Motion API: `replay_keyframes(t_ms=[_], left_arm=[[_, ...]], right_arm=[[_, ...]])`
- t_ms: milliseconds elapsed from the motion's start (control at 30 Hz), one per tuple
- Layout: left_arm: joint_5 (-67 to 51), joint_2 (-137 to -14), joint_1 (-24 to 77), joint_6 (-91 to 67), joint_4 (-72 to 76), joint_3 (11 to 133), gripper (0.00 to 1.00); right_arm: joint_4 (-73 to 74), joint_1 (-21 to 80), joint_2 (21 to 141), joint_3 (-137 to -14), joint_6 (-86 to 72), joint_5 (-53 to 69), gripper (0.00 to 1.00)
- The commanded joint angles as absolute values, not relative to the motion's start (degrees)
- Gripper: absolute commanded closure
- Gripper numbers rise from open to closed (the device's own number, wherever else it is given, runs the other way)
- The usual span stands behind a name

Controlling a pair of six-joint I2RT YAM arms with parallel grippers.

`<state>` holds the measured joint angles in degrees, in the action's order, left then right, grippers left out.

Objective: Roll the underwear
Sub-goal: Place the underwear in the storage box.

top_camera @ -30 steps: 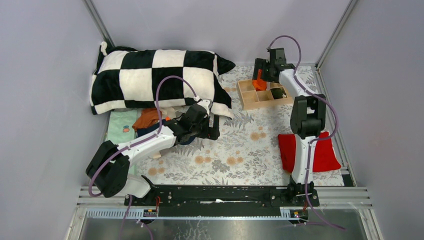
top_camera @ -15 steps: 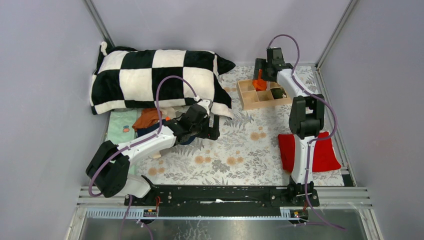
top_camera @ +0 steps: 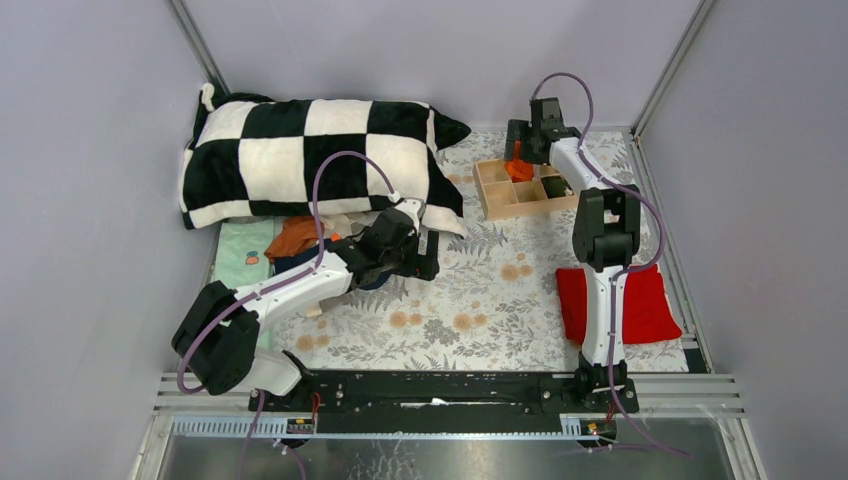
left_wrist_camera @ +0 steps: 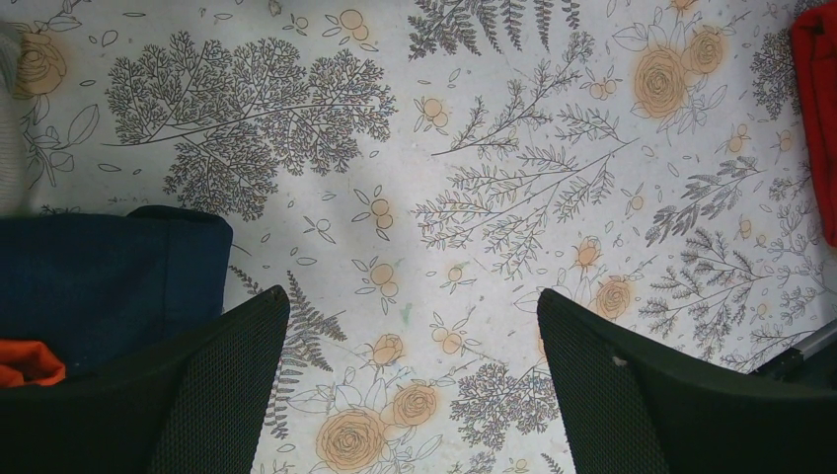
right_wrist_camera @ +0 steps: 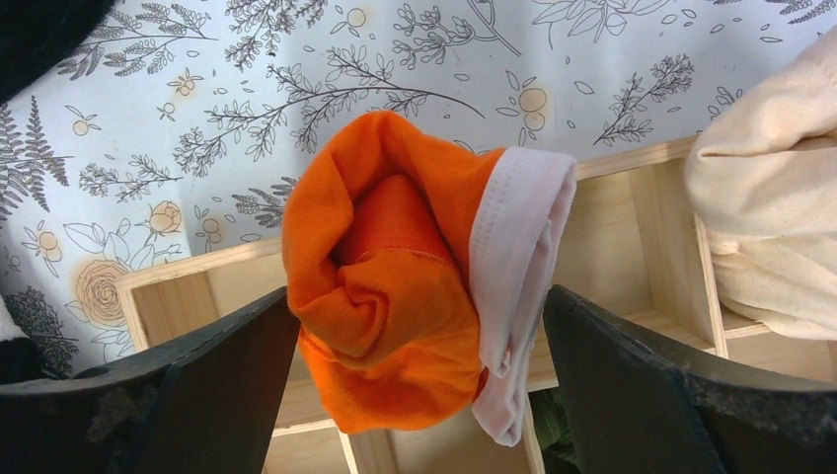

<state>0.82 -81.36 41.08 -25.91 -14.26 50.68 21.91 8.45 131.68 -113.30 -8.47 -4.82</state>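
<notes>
- Orange briefs [right_wrist_camera: 385, 247], rolled with the white waistband on the outside, stand in a far-row compartment of the wooden tray [right_wrist_camera: 632, 158].
- Right gripper [right_wrist_camera: 417, 296]: jaws wide apart, one finger on each side of the roll, not clamped on it.
- Beige briefs [right_wrist_camera: 760, 227] fill a compartment further right.
- Navy briefs [left_wrist_camera: 109, 276] with orange trim lie on the floral cloth [left_wrist_camera: 494, 148], just beside the left gripper [left_wrist_camera: 411, 294], whose jaws are spread wide and hold nothing.
- Rust-brown briefs [top_camera: 295, 238] lie heaped in front of the checked pillow [top_camera: 320, 155].

My left arm [top_camera: 300, 285] lies low, reaching toward the middle, and my left fingers [left_wrist_camera: 168, 395] are spread wide, holding nothing. My right arm [top_camera: 598, 300] stretches far forward, wrist bent down, my right fingers [right_wrist_camera: 681, 395] spread wide too.
</notes>
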Motion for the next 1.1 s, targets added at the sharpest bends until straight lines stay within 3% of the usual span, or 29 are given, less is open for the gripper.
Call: replay_keyframes(t_ms=[0, 133, 433, 900, 1067], left_arm=[[1.05, -81.10, 40.51, -24.59, -14.91, 51.38, 0.01], [0.90, -81.20, 40.45, -24.57, -14.79, 51.34, 0.01], [0.75, -81.25, 40.43, -24.61, -14.83, 51.37, 0.01], [0.35, -81.78, 40.38, -24.79, -14.69, 51.68, 0.01], [0.26, -81.99, 40.30, -24.85, -14.61, 51.72, 0.01]], right_arm=[[22.59, 8.17, 132.36, -115.96, -8.61, -3.06, 0.00], [22.74, 8.16, 132.36, -115.81, -8.70, -2.79, 0.01], [22.58, 8.13, 131.32, -114.79, -8.21, -4.61, 0.20], [22.96, 8.17, 130.97, -114.86, -6.69, -3.95, 0.75], [22.28, 8.25, 131.52, -114.46, -1.60, -1.29, 0.85]])
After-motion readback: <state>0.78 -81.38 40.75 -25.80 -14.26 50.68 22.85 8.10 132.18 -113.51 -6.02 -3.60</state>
